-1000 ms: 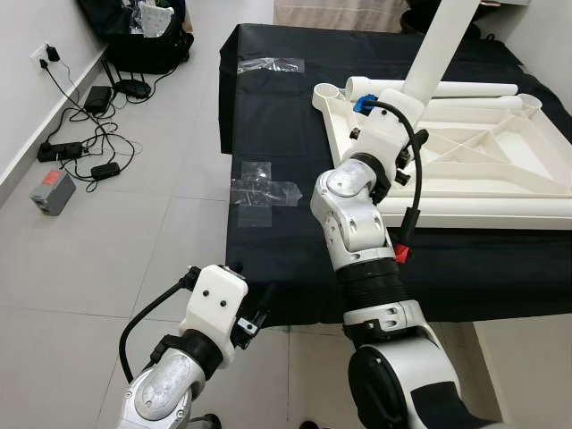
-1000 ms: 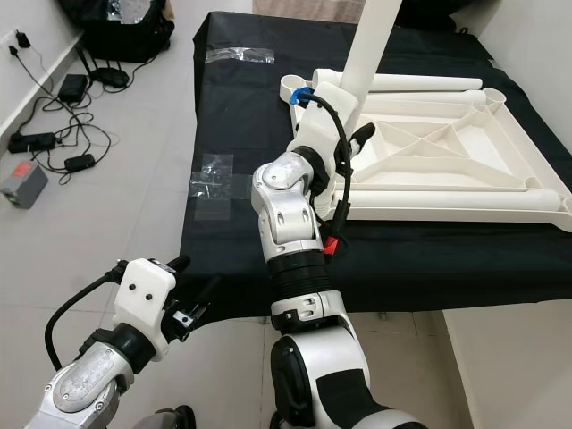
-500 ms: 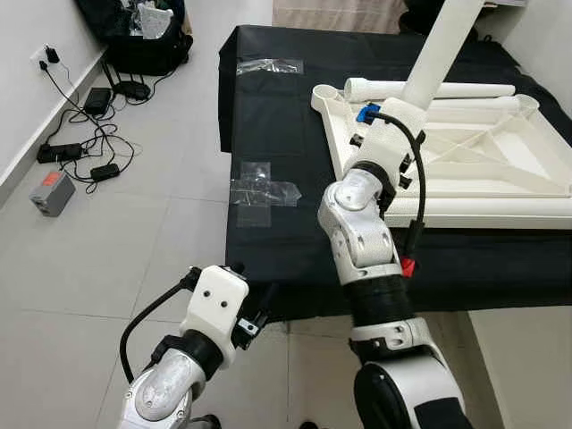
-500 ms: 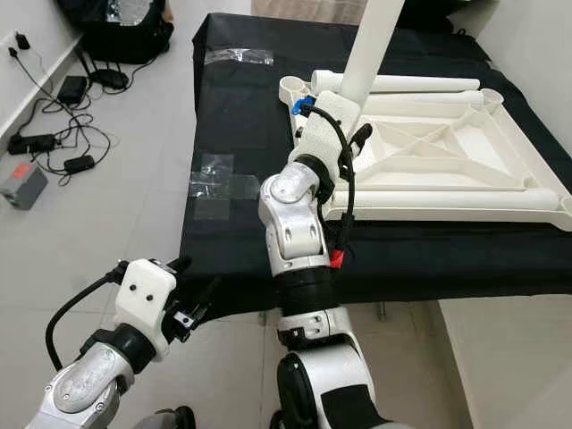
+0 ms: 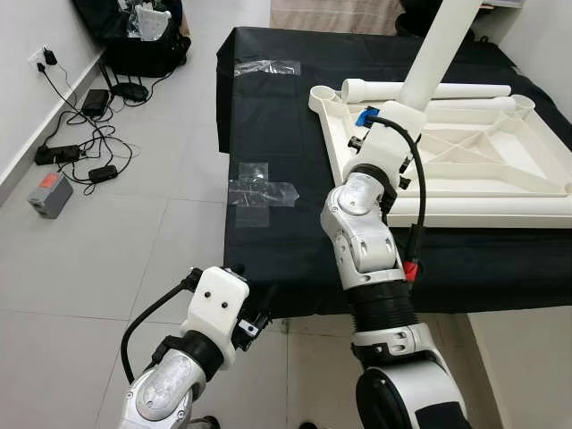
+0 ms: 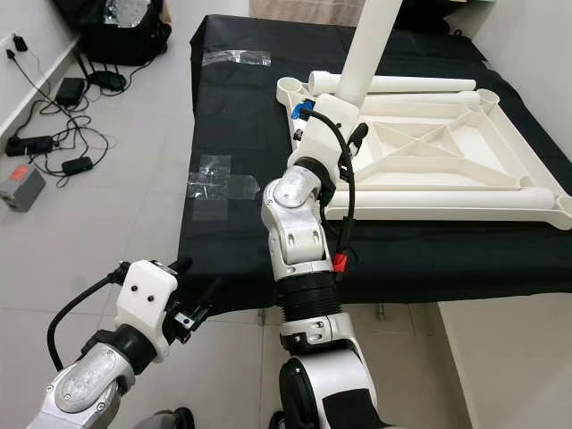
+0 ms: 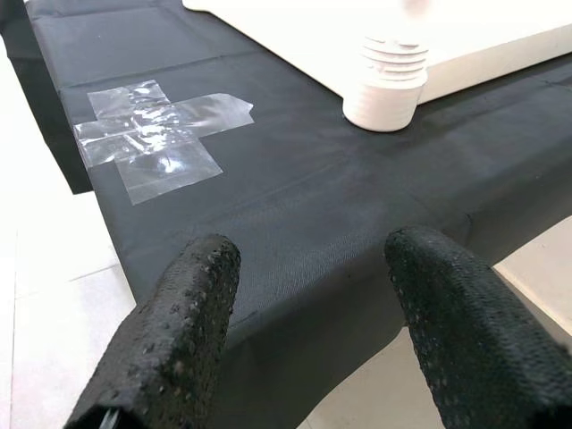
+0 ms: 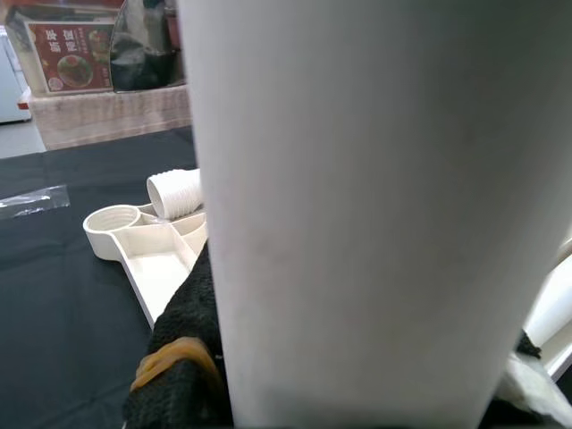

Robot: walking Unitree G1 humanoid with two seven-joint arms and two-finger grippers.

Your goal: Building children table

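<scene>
The white tabletop [image 5: 465,152] lies upside down on the black-clothed table [image 5: 277,241]. My right gripper [image 5: 404,105] is shut on a white table leg [image 5: 438,49], which leans up and away over the tabletop's near-left part. In the right wrist view the leg [image 8: 375,206] passes right in front of a black finger [image 8: 183,331]. A second leg [image 5: 447,89] lies along the back rim and a third [image 5: 500,207] along the front rim. My left gripper [image 7: 308,268] stands open and low at the table's front edge, short of a threaded corner socket [image 7: 386,85].
Clear tape patches [image 5: 259,188] stick to the cloth near the left edge, and another [image 5: 268,66] sits at the back. Cables and power strips [image 5: 80,152] sprawl over the tiled floor on the left, beside a black bag [image 5: 143,40].
My right arm's elbow has shifted slightly to the right while the leg stays held over the tabletop. The left arm has not moved.
</scene>
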